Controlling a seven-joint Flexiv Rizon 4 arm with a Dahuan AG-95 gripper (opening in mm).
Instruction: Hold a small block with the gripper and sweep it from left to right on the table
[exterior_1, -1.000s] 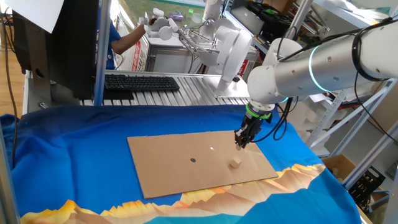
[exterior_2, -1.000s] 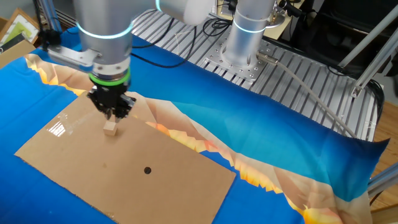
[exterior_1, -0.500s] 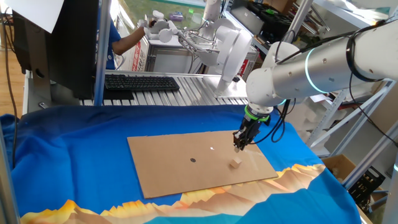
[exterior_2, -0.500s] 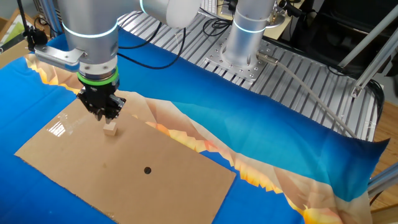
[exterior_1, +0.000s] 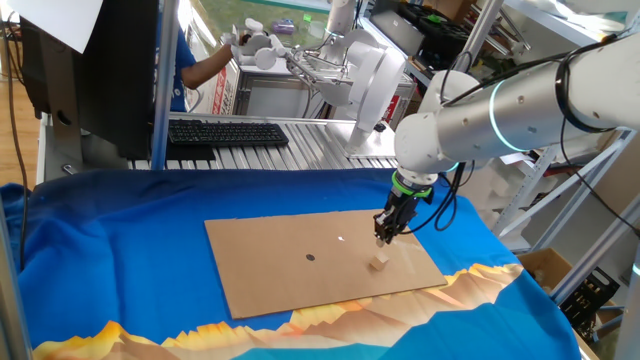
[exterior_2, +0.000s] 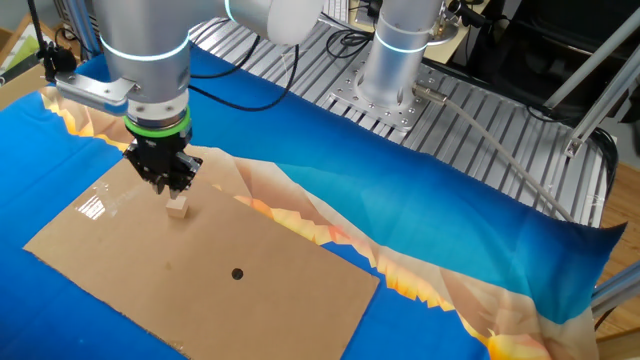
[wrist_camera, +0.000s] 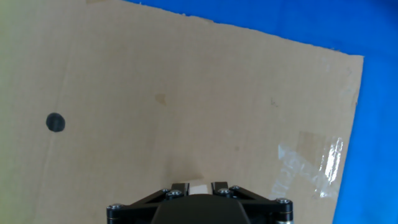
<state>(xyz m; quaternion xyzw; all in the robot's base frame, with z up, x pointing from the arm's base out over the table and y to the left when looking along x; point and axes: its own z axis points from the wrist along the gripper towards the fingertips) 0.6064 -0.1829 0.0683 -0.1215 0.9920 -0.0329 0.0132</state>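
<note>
Claw (exterior_1: 384, 236) poised just above block (exterior_1: 378, 262), fingers slightly parted, gripping nothing, block sitting on cardboard (exterior_1: 270, 260) over blue table (exterior_1: 110, 250), dark dot (exterior_1: 310, 257) well apart

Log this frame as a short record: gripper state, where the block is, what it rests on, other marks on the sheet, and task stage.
gripper: just above the block, jaws not closed on it; opening cannot be told
small block: loose on the cardboard sheet, near its right end in this view
dark dot: on the sheet, apart from the block
table: blue cloth under the sheet
stage: block not yet held
</note>
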